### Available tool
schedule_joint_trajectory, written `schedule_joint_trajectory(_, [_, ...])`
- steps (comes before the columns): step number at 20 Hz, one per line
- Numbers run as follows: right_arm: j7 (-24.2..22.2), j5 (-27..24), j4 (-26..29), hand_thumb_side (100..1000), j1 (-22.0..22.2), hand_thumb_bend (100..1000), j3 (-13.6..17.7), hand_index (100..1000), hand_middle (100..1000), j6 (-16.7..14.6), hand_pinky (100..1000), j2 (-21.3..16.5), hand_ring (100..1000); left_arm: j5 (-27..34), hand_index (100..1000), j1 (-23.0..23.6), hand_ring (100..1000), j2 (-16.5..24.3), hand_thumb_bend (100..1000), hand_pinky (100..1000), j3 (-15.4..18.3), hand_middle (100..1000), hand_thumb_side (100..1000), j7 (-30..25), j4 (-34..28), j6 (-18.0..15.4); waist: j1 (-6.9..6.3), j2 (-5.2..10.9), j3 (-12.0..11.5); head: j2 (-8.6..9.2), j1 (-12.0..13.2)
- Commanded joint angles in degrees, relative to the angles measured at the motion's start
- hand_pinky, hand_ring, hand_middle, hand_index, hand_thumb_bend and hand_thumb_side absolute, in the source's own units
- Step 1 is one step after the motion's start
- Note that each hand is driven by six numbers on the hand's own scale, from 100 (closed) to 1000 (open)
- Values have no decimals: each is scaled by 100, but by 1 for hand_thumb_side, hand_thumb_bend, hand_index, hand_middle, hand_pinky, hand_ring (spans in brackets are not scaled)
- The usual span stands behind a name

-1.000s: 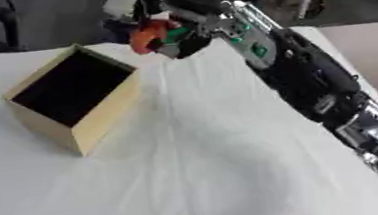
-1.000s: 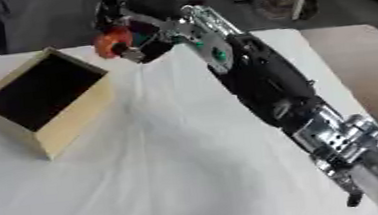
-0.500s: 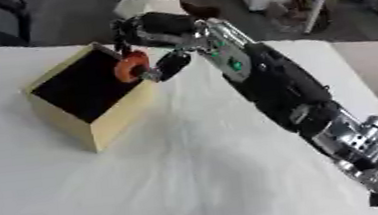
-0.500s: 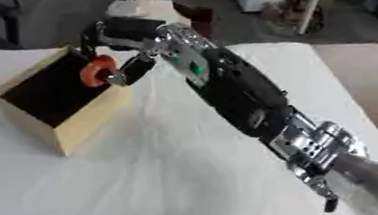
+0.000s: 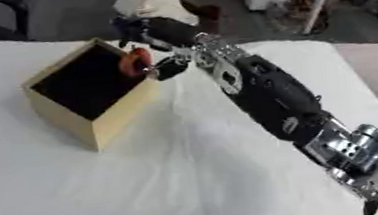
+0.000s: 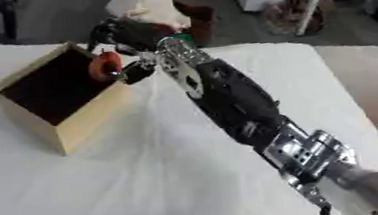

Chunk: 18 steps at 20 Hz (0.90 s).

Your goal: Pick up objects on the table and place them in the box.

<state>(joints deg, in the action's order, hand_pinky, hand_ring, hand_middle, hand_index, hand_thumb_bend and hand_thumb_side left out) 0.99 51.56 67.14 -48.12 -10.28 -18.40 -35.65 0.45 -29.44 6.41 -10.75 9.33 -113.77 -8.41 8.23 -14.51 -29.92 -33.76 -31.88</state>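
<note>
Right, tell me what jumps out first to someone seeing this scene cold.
The long black right arm cuts diagonally from the lower right up to the far left. Its right hand holds an orange object in its fingers at the far rim of the open wooden box, which stands on the white tablecloth.

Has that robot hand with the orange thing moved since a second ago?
Yes. The right hand carried the orange object from beyond the box's far corner to over its opening.

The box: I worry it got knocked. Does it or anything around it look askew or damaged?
Nothing stands out. The box stands upright and whole on the white cloth; the right hand holds an orange object over its far edge.
</note>
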Motion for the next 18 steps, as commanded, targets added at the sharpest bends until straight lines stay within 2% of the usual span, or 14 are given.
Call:
schedule_joint_trajectory(1, [460, 216, 262, 293, -38, 100, 61, 971, 796, 357, 811, -286, 848, -6, 892, -94, 630, -2, 100, 746, -18, 635, 673, -26, -82, -7, -72, 105, 16, 32, -4])
schedule_joint_trajectory(2, [573, 248, 295, 318, -22, 100, 54, 973, 794, 453, 801, -297, 849, -5, 892, -93, 630, -1, 100, 746, -18, 634, 673, -27, -82, -7, -79, 110, 20, 34, -2])
schedule_joint_trajectory(4, [721, 238, 325, 310, 0, 100, 42, 974, 794, 571, 800, -309, 848, -4, 892, -86, 630, 1, 100, 746, -15, 634, 673, -27, -82, -2, -92, 120, 31, 33, 3])
schedule_joint_trajectory(8, [792, 221, 335, 310, 10, 100, 20, 974, 794, 626, 800, -316, 848, -4, 892, -85, 630, 2, 100, 746, -14, 634, 673, -26, -82, 0, -95, 123, 34, 33, 4])
schedule_joint_trajectory(9, [811, 199, 356, 253, 30, 100, 52, 976, 788, 647, 761, -330, 864, -1, 892, -64, 630, -5, 100, 746, -14, 634, 673, -25, -82, 11, -125, 141, 69, 21, -5])
schedule_joint_trajectory(10, [814, 146, 418, 251, 59, 100, 107, 973, 789, 659, 759, -335, 867, -1, 892, -33, 630, -10, 100, 746, -7, 634, 673, -17, -82, 29, -161, 155, 153, 8, 20])
schedule_joint_trajectory(11, [782, 78, 502, 306, 80, 100, 133, 965, 802, 639, 746, -326, 889, -8, 892, -4, 630, -4, 100, 745, 6, 634, 674, -5, -82, 44, -194, 162, 255, -4, 66])
schedule_joint_trajectory(13, [649, -82, 669, 214, 160, 100, 161, 974, 817, 517, 743, -332, 910, -31, 892, 45, 629, 13, 100, 746, 35, 633, 675, 20, -82, 61, -253, 176, 425, -26, 155])
schedule_joint_trajectory(18, [277, -504, 1134, 255, 431, 100, 364, 989, 814, 143, 689, -280, 930, -109, 892, 205, 629, 48, 100, 746, 151, 632, 675, 153, -82, 110, -413, 189, 834, -81, 455])
